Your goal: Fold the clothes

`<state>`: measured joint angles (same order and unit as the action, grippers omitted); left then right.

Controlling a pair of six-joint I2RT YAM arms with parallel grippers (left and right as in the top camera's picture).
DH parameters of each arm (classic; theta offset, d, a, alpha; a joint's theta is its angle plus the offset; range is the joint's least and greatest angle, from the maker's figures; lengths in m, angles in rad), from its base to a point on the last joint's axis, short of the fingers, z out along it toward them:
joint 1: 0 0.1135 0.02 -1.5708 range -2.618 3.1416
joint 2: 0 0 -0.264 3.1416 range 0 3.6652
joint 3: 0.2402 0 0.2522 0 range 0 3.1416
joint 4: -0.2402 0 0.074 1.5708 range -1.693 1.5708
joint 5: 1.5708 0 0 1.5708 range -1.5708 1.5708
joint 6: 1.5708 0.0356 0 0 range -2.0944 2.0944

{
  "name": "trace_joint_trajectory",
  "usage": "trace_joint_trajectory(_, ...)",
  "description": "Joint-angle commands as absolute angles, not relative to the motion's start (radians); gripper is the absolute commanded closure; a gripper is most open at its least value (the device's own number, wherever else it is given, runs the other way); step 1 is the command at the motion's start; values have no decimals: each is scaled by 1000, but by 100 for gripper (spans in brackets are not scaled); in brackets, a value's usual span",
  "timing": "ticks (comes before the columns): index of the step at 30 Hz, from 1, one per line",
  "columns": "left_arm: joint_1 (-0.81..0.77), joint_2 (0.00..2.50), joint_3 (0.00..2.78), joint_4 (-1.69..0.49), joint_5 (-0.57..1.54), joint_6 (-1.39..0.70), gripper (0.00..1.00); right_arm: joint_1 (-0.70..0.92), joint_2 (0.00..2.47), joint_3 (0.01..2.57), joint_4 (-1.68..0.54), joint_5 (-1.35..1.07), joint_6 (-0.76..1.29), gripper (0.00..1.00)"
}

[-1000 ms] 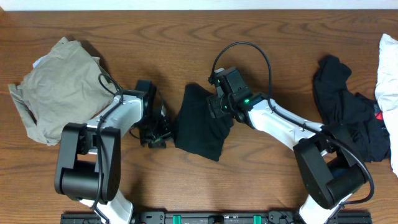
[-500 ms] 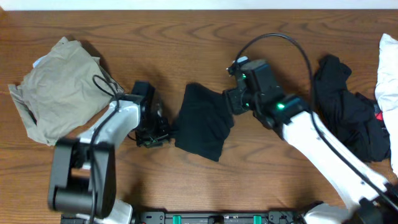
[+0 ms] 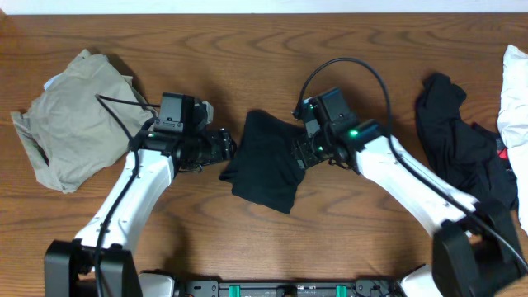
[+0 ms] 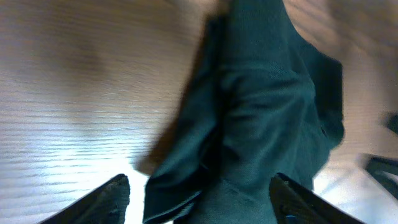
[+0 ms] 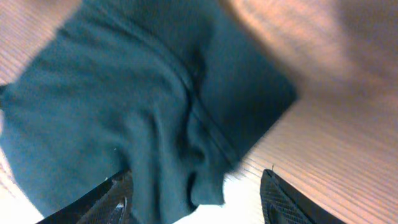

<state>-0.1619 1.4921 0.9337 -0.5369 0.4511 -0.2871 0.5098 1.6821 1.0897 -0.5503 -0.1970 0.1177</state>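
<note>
We find the black garment (image 3: 268, 165) lying loosely folded in the centre of the overhead frame, on the wooden table (image 3: 247, 49). The left pincer (image 3: 224, 147) is at its left edge and the right pincer (image 3: 299, 154) is at its right edge. In both wrist views the fingers (image 4: 298, 202) stand wide apart, with cloth between them and bare table showing beside it. We therefore read both pincers as apart and clamped on nothing. A khaki garment (image 3: 74, 120) sits crumpled at upper left, a heap of black clothes (image 3: 458, 148) lies at right, and a white cloth (image 3: 516, 82) is cut off by the right edge.

We judge the fabric to be light, limp and fairly grippy. It should sag from wherever it is lifted, drag on the wood, and let its layers slide apart. We would take it at an outer edge or corner, one pincer to each side, pinching every layer at once. The raised seam running down the cloth in the wrist views looks like the firmest bite.

We can read no brand, label or writing. A red spot (image 3: 501, 153) on the black heap may be a tag, but it is too small to tell.
</note>
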Motion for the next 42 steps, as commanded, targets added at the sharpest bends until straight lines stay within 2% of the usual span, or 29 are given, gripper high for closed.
trace_joint_trajectory(1, -163, 1557, 933, -536, 571, -226, 21, 526, 1762, 1079, -533, -262, 108, 37)
trace_joint_trajectory(8, -163, 1723, 933, -520, 739, -126, 18, 534, 1892, 1079, -527, -262, 120, 41)
trace_joint_trajectory(13, -163, 1833, 933, -498, 779, -121, 17, 534, 1905, 1079, -523, -262, 120, 41)
trace_joint_trajectory(17, -163, 1894, 933, -495, 900, -79, 18, 533, 1905, 1079, -519, -262, 120, 41)
trace_joint_trajectory(23, -187, 1930, 933, -495, 916, -70, 18, 533, 1905, 1079, -519, -262, 120, 43)
trace_joint_trajectory(25, -194, 1930, 932, -493, 916, -67, 29, 533, 1905, 1079, -520, -262, 120, 43)
trace_joint_trajectory(28, -191, 1930, 933, -487, 916, -67, 60, 533, 1905, 1079, -527, -263, 120, 44)
trace_joint_trajectory(30, -179, 1930, 933, -488, 916, -67, 85, 533, 1905, 1079, -533, -262, 120, 44)
trace_joint_trajectory(33, -165, 1929, 933, -489, 916, -67, 94, 533, 1905, 1079, -535, -262, 119, 45)
trace_joint_trajectory(39, -139, 1884, 939, -493, 900, -64, 94, 525, 1887, 1082, -546, -260, 119, 47)
trace_joint_trajectory(42, -110, 1821, 964, -532, 823, -64, 94, 499, 1829, 1106, -587, -259, 119, 44)
